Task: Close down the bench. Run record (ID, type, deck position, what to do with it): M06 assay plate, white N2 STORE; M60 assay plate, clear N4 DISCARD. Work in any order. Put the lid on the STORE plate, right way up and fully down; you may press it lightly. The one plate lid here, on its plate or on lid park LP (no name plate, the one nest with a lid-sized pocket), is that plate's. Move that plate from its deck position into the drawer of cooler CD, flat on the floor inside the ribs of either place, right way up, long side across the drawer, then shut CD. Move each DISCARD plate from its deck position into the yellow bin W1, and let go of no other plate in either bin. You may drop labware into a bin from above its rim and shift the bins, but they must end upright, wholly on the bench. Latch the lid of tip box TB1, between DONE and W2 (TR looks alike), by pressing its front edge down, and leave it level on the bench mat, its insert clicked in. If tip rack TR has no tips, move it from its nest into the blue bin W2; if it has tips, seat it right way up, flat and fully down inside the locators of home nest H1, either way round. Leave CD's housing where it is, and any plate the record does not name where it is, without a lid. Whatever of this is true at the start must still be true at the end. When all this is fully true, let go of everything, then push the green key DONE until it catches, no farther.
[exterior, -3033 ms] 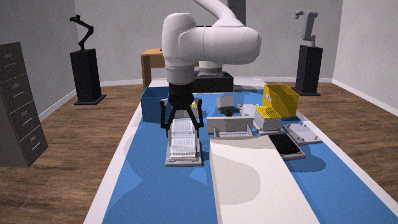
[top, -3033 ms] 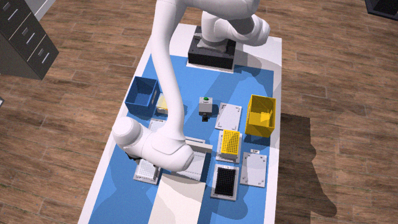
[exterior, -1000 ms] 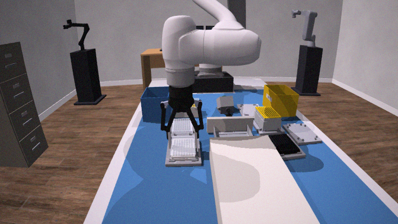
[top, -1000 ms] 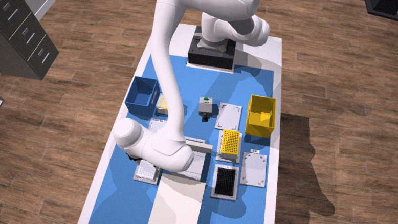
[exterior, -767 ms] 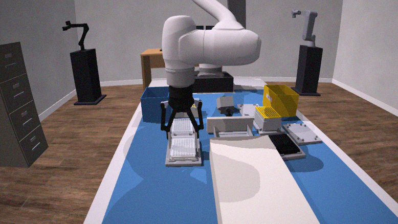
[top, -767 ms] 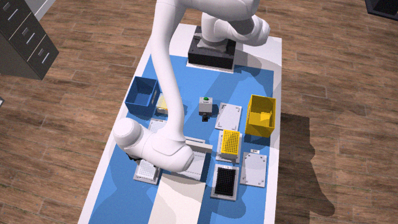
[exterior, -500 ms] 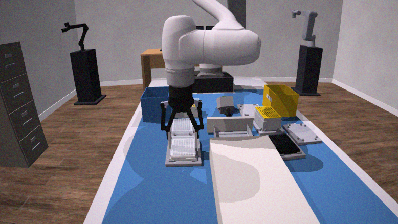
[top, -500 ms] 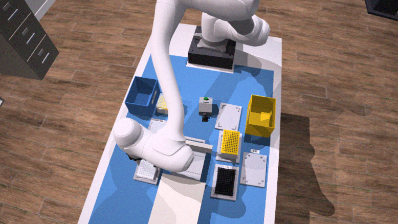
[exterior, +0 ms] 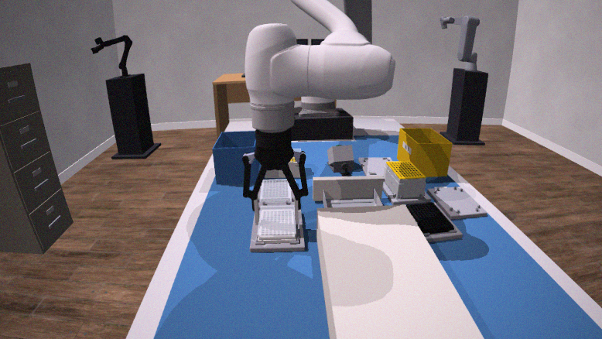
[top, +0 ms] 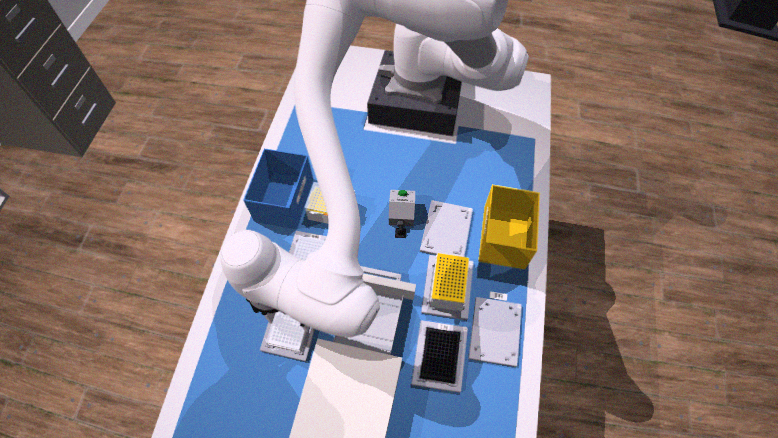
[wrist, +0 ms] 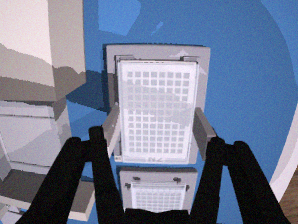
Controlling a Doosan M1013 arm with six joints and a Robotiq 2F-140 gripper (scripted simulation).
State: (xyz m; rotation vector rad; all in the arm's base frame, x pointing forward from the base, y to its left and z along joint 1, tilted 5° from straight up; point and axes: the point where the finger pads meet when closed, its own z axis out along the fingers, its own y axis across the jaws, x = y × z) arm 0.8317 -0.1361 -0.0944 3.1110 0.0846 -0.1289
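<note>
Item, early stage: black two-fingered hand (exterior: 274, 197), left of centre in the exterior view, open around a pale gridded assay plate (exterior: 275, 193) above its grey nest (exterior: 254, 244); yellow bin (exterior: 425, 150) plateless, yellow-topped tip rack (exterior: 405, 179), green key (top: 402, 192) seemingly untouched.

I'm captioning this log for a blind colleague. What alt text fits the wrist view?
Seen from above, the black gripper is open astride the long sides of a white well plate over a grey nest on the blue bench mat. A second gridded plate lies nearer the camera, between the black linkages.
</note>
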